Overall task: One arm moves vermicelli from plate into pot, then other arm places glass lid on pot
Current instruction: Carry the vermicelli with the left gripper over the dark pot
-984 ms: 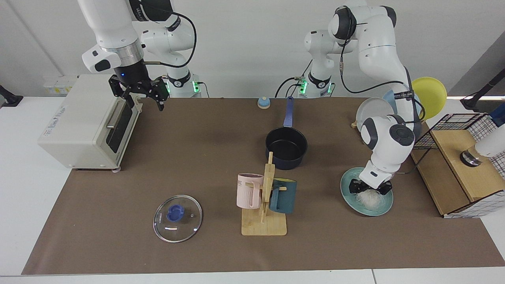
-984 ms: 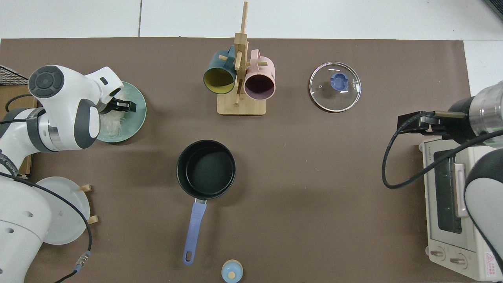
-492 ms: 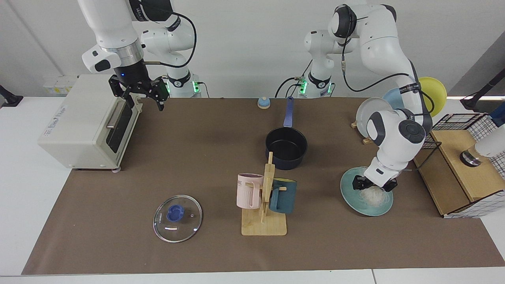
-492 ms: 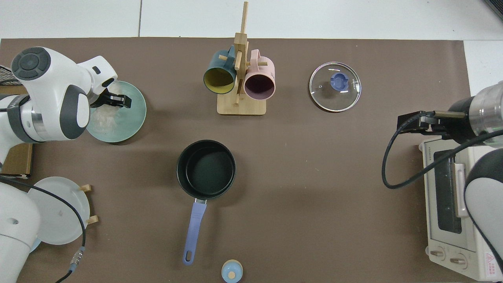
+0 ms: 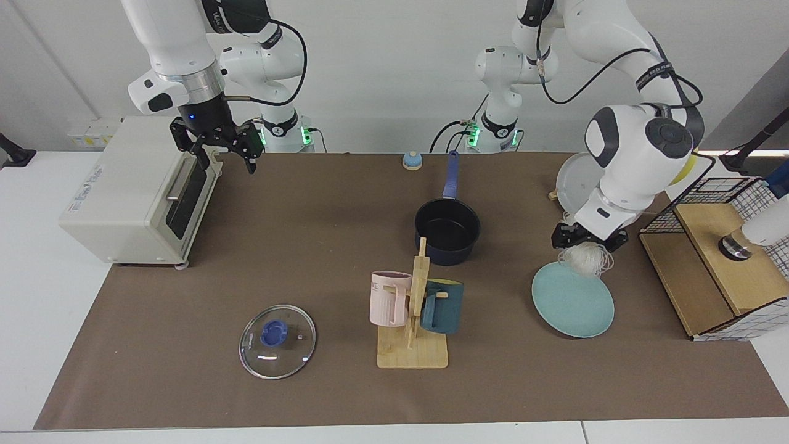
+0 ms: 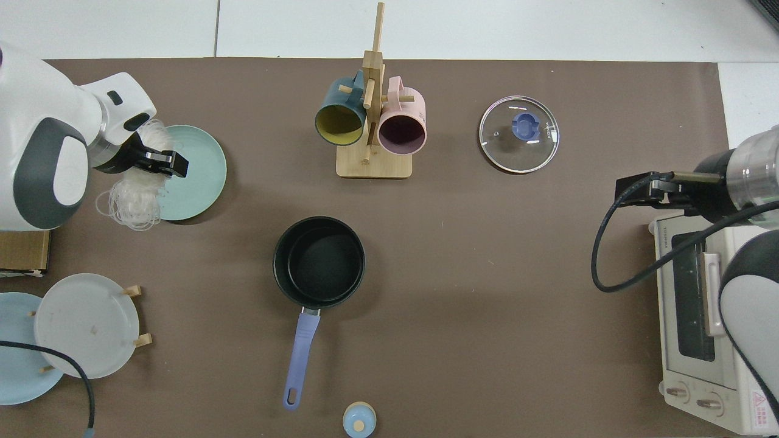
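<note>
My left gripper [image 5: 588, 239] is shut on the vermicelli [image 5: 585, 260], a whitish tangle hanging in the air above the far edge of the teal plate [image 5: 573, 301]. From above, the left gripper [image 6: 155, 161] holds the vermicelli [image 6: 131, 199] over the rim of the plate [image 6: 198, 173], whose surface is bare. The navy pot [image 5: 447, 229] stands mid-table, black inside, with nothing in it [image 6: 319, 261]. The glass lid [image 5: 277, 341] lies flat on the mat, blue knob up [image 6: 518, 134]. My right gripper [image 5: 223, 154] waits open by the toaster oven, away from the lid.
A wooden mug rack [image 5: 414, 333] with a pink mug [image 5: 388, 299] and a teal mug [image 5: 442, 306] stands between the pot and the front edge. A toaster oven [image 5: 132, 191] sits at one end, racked plates [image 6: 85, 322] and a wire basket [image 5: 721, 246] at the other.
My left gripper has risen from the plate with the vermicelli in it and shifted toward the wire-basket end of the table. The plate is now bare. The right arm has not moved.
</note>
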